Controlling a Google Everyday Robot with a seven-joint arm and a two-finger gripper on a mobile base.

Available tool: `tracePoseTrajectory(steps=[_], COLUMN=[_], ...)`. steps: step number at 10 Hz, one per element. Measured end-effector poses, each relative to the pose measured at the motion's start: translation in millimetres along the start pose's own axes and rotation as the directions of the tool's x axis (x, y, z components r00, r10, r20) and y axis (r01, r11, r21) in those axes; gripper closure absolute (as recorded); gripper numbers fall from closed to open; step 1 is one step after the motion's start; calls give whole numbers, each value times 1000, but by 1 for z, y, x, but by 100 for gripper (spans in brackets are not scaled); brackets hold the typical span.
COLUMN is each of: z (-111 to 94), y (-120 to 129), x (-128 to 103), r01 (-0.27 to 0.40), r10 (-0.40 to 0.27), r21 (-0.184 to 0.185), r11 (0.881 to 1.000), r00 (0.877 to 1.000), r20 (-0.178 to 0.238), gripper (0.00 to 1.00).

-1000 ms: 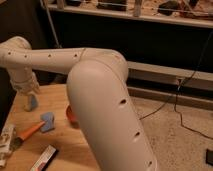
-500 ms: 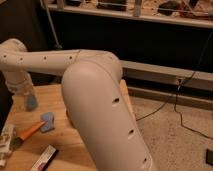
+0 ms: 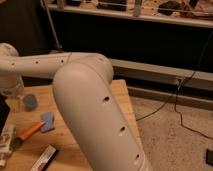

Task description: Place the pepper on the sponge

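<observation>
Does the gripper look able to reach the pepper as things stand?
Probably yes. The gripper is at the left edge of the view, just left of and above the pepper, which lies uncovered beside the sponge. Nothing appears to stand between them.

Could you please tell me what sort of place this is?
Probably a lab or workshop: pale wooden table, cluttered long shelf, black cables on speckled floor. The gripper hangs over the table's left edge.
</observation>
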Motion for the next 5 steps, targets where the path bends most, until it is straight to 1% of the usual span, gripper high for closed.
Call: tracePoseTrajectory(steps=[1,3,5], z=[8,27,43], y=[5,26,40], x=[-1,5,14], r01=[22,55,70], r10=[-22,-56,-74], r21=[-12,-64,-101], r11=[1000,996,992], r00=[1000,998,997], r20=[0,-12,-31], gripper=[35,35,35])
